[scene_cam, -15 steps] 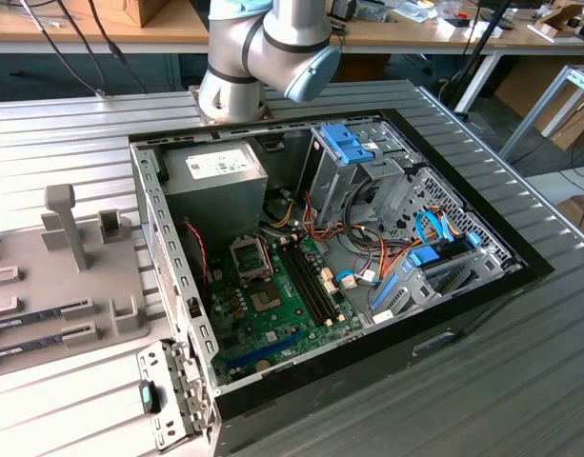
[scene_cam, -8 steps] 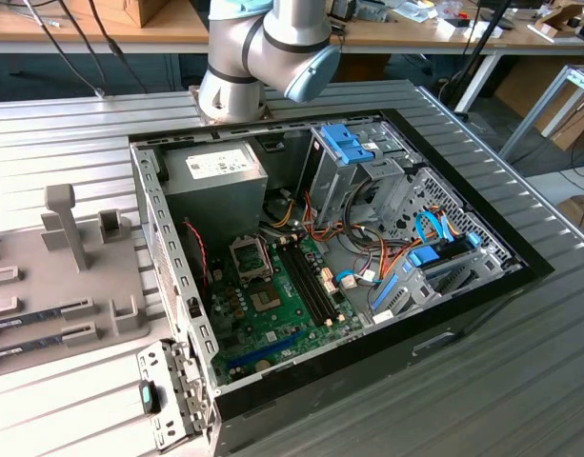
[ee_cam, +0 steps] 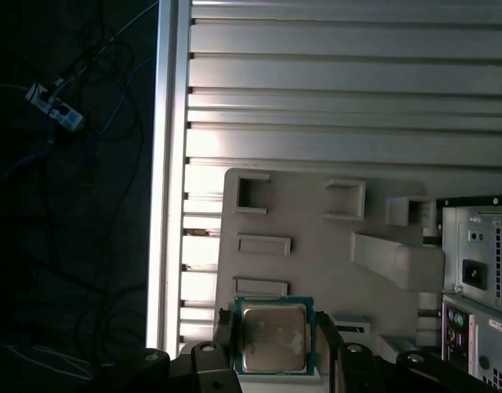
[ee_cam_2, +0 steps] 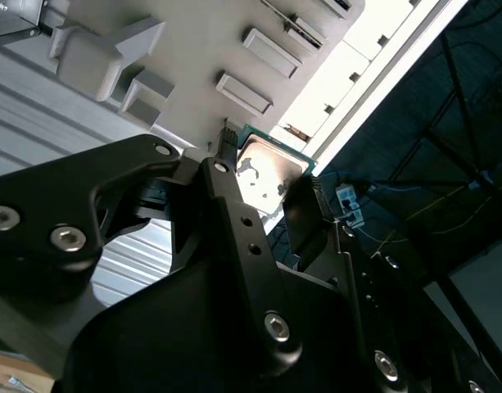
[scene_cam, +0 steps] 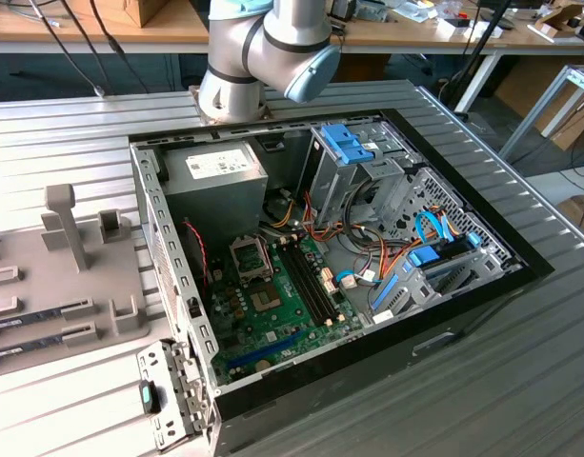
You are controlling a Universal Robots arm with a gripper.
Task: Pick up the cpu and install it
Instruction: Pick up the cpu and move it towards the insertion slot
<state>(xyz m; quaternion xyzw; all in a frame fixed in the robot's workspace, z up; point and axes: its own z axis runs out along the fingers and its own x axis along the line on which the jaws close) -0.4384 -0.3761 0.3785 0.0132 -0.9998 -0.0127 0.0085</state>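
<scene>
The cpu (ee_cam: 271, 340), a small square chip with a silvery top and a thin green rim, sits between my black fingers (ee_cam: 223, 342) over a corner of the grey holder tray (ee_cam: 316, 262). In both wrist views the two fingers lie against its opposite edges, so my gripper (ee_cam: 273, 345) is shut on it. The second wrist view shows the cpu (ee_cam_2: 267, 172) in my gripper (ee_cam_2: 264, 177) close to the tray's edge. I cannot tell whether it still rests on the tray. In the exterior view the open computer case (scene_cam: 520, 267) shows its green motherboard (scene_cam: 272, 309) with the square socket (scene_cam: 249, 257).
The arm's shoulder (scene_cam: 263, 48) stands behind the case. A grey power-supply box (scene_cam: 215, 176), drive cages (scene_cam: 368, 162) and cable bundles (scene_cam: 368, 257) crowd the case. The tray (scene_cam: 44, 276) carries upright blocks and slots. The ribbed table's edge (ee_cam: 173, 205) runs close beside the tray.
</scene>
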